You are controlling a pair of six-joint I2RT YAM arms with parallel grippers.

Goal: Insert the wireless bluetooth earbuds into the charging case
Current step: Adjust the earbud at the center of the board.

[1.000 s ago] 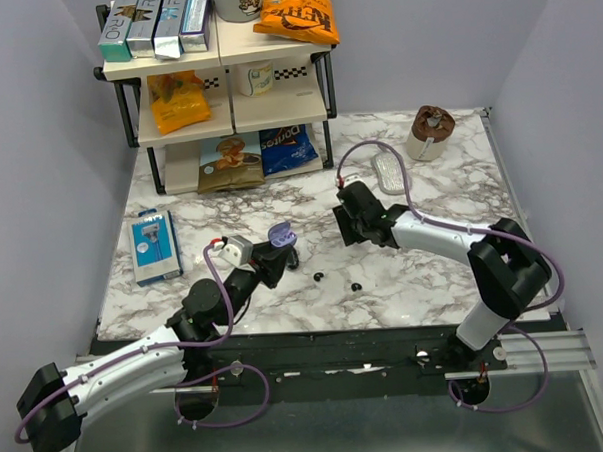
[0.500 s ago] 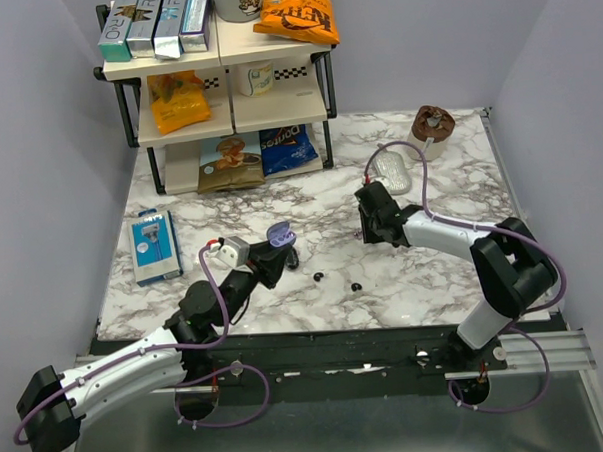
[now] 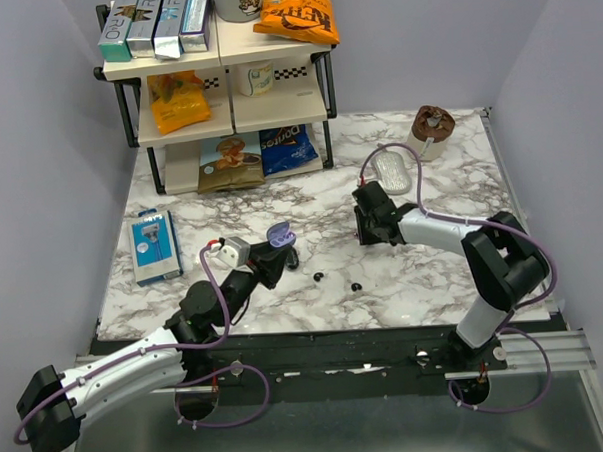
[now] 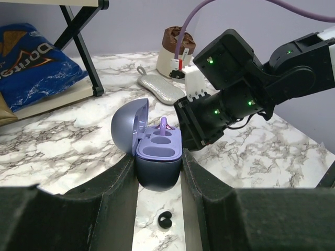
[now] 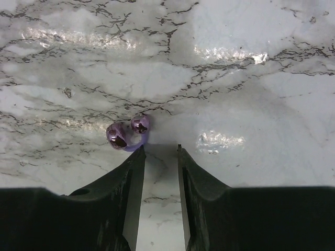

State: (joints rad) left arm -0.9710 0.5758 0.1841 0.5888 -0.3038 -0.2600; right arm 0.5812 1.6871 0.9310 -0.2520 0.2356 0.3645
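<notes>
Pickup pending: left gripper [image 4: 158,166] clamps open charging case [image 4: 157,178], one earbud in it, the other loose on table [image 3: 434,275]; right gripper [image 5: 160,149], narrowly parted and empty beside that purple bud [image 5: 128,134], likely needs shifting onto it.

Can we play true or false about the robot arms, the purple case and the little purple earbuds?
1. The left gripper holds the charging case with its lid open. True.
2. Both earbuds are inside the case. False: one lies on the table, outside it.
3. The right gripper is holding an earbud. False: nothing sits between its fingers; a tiny shiny purple earbud lies just off one fingertip.
4. A blue Doritos bag sits on the rack's bottom shelf. True.
</notes>
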